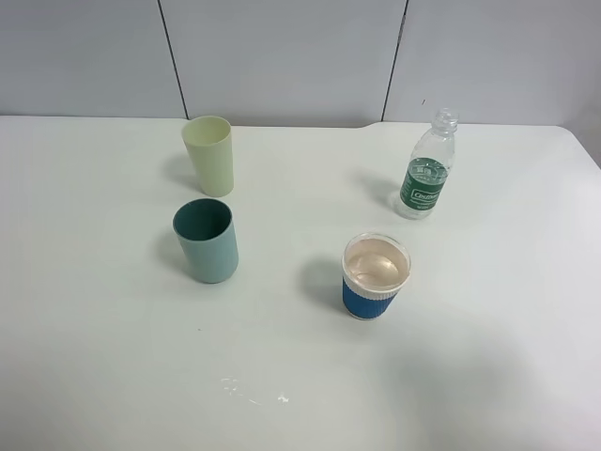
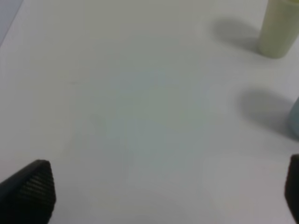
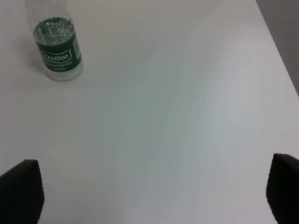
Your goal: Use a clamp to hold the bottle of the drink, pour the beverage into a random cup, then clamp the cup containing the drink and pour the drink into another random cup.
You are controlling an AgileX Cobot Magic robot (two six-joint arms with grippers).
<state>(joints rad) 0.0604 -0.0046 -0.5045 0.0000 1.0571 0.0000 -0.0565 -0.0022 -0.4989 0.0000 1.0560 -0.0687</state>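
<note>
So both grippers, left point(image 2: 161, 193) and right point(image 3: 149, 193), hang spread wide and empty over the white table point(image 1: 488, 376), while the small clear plastic bottle with a dark green label point(image 1: 427, 169) stands upright, well apart from the pale teal plastic tumbler point(image 1: 207, 241) and blue-sleeved white-rimmed cup point(image 1: 375, 277).

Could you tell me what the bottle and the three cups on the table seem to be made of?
The bottle looks like thin clear plastic with a glossy dark green label. The teal tumbler and the pale yellow-green cup look like matte opaque plastic, with even colour and soft highlights. The blue-sleeved cup seems paper or plastic; its ribbed sleeve may be corrugated card or rubber.
</note>
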